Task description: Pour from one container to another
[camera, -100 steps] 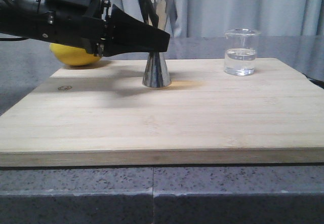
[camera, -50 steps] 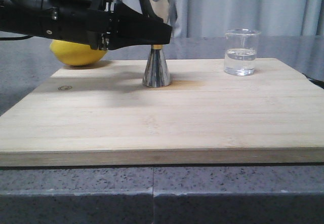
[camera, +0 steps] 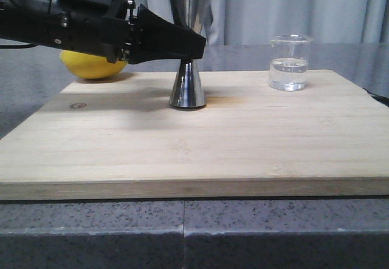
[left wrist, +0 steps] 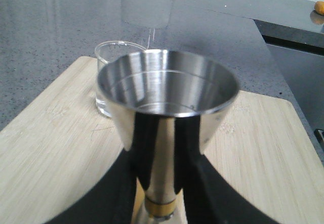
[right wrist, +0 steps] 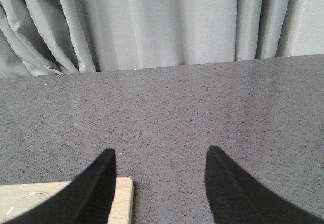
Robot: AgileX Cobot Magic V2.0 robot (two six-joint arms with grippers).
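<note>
The steel jigger (camera: 188, 90) stands upright on the wooden board (camera: 182, 153), left of centre. My left gripper (camera: 197, 44) reaches in from the left and is shut on it at the narrow waist. In the left wrist view the black fingers (left wrist: 126, 183) press both sides of the jigger (left wrist: 167, 92) just above its gold band, and its cup looks empty. The glass beaker (camera: 290, 62), partly filled with clear liquid, stands at the board's back right; in the left wrist view the beaker (left wrist: 109, 57) shows behind the jigger. My right gripper (right wrist: 159, 153) is open, holding nothing.
A yellow lemon (camera: 91, 67) lies behind my left arm by the board's back left corner. The right wrist view shows grey speckled counter, a corner of the board (right wrist: 124, 198), and a grey curtain (right wrist: 162, 27) behind the counter.
My left gripper has closed at the jigger's waist, now covering the gold band. The jigger has shifted a little towards the camera. The beaker has not moved.
</note>
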